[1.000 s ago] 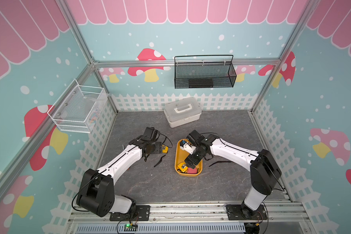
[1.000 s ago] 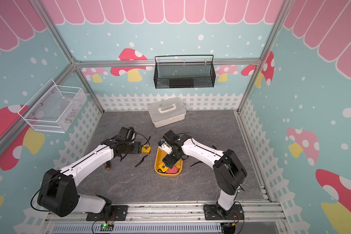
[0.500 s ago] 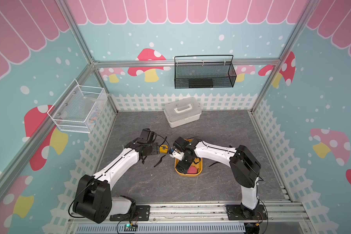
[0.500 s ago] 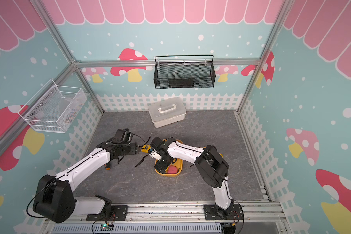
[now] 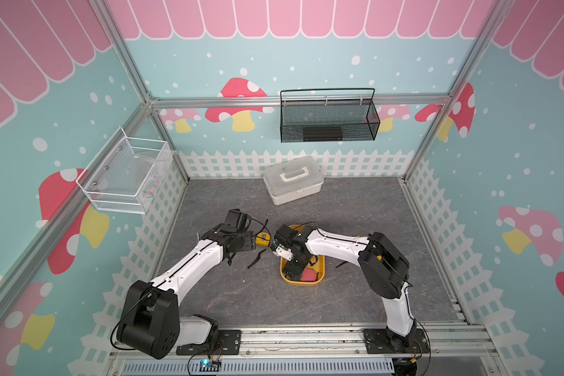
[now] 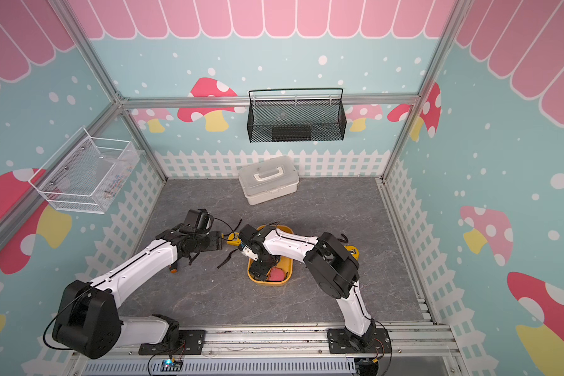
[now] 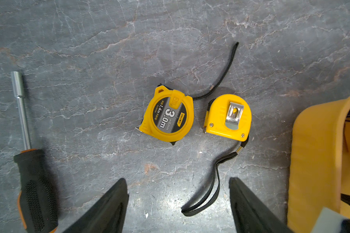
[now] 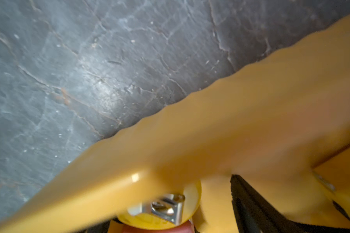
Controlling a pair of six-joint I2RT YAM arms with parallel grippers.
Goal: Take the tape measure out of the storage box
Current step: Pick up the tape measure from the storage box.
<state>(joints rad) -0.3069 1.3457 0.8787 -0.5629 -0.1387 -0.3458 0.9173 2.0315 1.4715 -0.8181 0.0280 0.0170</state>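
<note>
Down on the grey table (image 5: 241, 293), farthest left in both top views, a screwdriver (image 7: 25, 150) with a black-and-orange handle lies near the left gripper (image 7: 177, 179), whose jaws hang spread and hold nothing. Ahead of that gripper two yellow tape measures rest side by side without touching. One is a label-up tape measure (image 7: 167, 117) marked 3.0m. The other is a clip-up tape measure (image 7: 227, 118) whose black wrist strap (image 7: 210, 187) loops back toward the gripper. Both lie outside the storage box (image 5: 302, 284), an orange-yellow oblong tub with rounded corners and low walls, just to their right. Inside the tub sits the tape measure (image 8: 160, 209). It is a yellow case with a rounded edge, its silver belt clip facing up, lying over a pink object (image 5: 308, 276) close to the tub's wall. The right gripper (image 5: 293, 271) is down in the box, and in its wrist view one black finger (image 8: 249, 203) stands just beside the tape measure. Its jaws stand wide, but the blurred picture does not show whether they have hold of the case.
</note>
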